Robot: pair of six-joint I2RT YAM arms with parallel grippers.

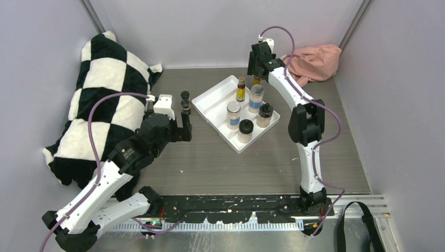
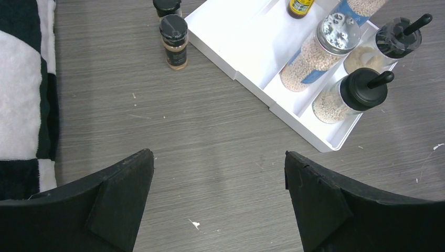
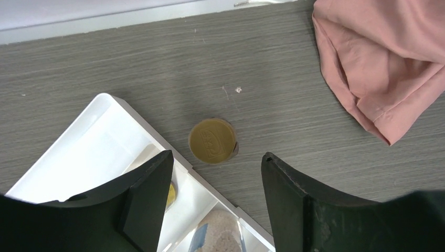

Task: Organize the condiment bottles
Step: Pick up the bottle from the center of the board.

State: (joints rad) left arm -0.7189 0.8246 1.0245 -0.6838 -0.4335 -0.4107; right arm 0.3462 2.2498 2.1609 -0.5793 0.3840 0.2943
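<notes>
A white tray (image 1: 212, 102) holds one slim amber bottle (image 1: 241, 89), two silver-lidded blue-labelled jars (image 1: 256, 97) (image 1: 233, 114) and two tan black-capped jars (image 1: 264, 114) (image 1: 245, 131). The second amber bottle (image 1: 256, 80) stands on the table just behind the tray; its yellow cap (image 3: 211, 140) shows below my open, empty right gripper (image 3: 216, 156), which hovers above it (image 1: 258, 65). Two tiny dark black-capped bottles (image 2: 173, 39) (image 2: 167, 6) stand left of the tray. My left gripper (image 2: 218, 154) is open and empty, short of them (image 1: 176, 126).
A black-and-white checkered pillow (image 1: 105, 105) lies along the left wall. A pink cloth (image 1: 315, 60) lies at the back right, also in the right wrist view (image 3: 388, 58). Grey walls enclose the table on three sides.
</notes>
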